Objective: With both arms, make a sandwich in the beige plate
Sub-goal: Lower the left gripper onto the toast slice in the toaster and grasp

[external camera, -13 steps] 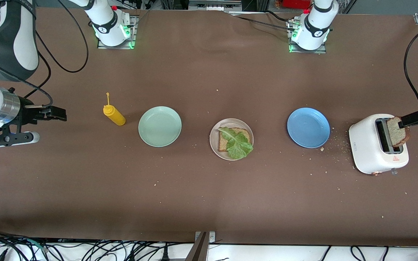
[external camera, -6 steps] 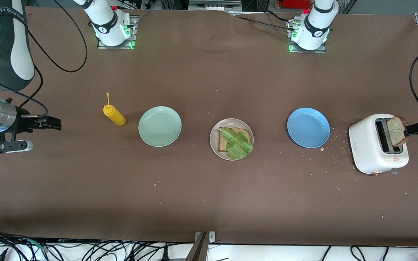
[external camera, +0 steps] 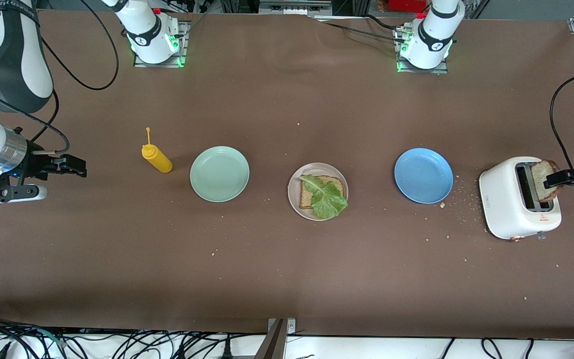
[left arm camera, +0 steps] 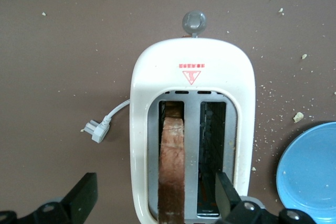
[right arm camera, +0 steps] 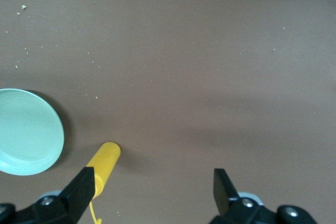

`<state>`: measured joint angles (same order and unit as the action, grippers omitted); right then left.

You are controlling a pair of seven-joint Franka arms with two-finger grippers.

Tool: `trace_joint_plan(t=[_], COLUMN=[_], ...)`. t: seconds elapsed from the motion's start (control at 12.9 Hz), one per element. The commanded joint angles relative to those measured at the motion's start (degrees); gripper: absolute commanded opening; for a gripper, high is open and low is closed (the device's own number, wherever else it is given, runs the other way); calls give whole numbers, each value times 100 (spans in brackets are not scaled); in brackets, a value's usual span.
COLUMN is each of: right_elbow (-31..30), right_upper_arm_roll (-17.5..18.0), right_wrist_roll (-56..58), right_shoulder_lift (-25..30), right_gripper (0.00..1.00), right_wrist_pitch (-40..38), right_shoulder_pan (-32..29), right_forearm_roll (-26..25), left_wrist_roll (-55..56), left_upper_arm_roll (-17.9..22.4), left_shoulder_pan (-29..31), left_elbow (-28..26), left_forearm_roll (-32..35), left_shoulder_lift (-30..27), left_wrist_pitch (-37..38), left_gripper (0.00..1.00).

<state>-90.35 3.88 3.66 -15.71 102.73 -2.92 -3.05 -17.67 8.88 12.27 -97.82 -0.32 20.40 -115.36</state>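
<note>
Your left gripper (left arm camera: 152,200) hangs over the white toaster (left arm camera: 192,87) with jaws spread wide on either side of a toast slice (left arm camera: 172,166) standing in one slot; its lower edge is hidden inside. On the beige plate (external camera: 294,192), mid-surface, a lettuce leaf (external camera: 325,197) covers much of another slice (external camera: 309,197). Your right gripper (right arm camera: 152,192) waits, jaws wide, above the yellow bottle (right arm camera: 103,165), partly cut off.
</note>
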Motion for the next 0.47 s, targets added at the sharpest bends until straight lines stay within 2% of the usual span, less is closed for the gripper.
trace_joint_plan(t=[0.0, 0.08, 0.23, 0.31, 0.39], right_elbow=[-220, -202, -202, -202, -202], right_upper_arm_roll=[131, 131, 148, 148, 148], right_wrist_roll=[-496, -620, -665, -656, -656], right_shoulder_lift=[174, 174, 182, 191, 209], right_gripper=[100, 100, 100, 100, 100], right_wrist_pitch=[45, -77, -122, -122, -131], right_shoulder_pan=[-94, -86, -86, -86, -86], right_forearm_roll=[-56, -21, -12, -12, -3], left_wrist_roll=[-131, -131, -26, -34, -35], left_upper_arm_roll=[-53, -53, -53, -53, -45], left_shoulder_pan=[56, 64, 65, 65, 65], left_elbow=[-255, -255, -255, -247, -247], left_forearm_roll=[15, -3, 6, 58, 76], left_shoulder_lift=[-230, -212, -186, -134, -90], left_wrist_pitch=[-109, -109, -66, -31, 4], left_gripper=[86, 65, 12, 0, 0])
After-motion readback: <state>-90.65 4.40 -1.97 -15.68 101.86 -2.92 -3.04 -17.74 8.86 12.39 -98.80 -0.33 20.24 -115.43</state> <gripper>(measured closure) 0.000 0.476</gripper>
